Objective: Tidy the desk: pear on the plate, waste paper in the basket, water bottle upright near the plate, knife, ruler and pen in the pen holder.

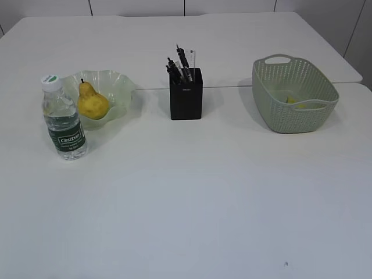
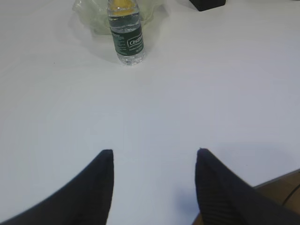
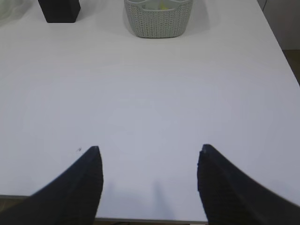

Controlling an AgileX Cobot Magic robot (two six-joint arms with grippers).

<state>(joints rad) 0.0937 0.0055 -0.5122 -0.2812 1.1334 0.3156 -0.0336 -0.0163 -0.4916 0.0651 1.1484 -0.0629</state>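
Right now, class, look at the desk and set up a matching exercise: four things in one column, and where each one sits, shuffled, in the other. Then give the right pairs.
Things:
1. pear
2. water bottle
3. pens
4. yellow paper

Places:
A. inside the green basket
B. standing up in the black holder
C. on the pale green plate
D. upright on the table, just in front of the plate

Pairs: 1-C, 2-D, 3-B, 4-A
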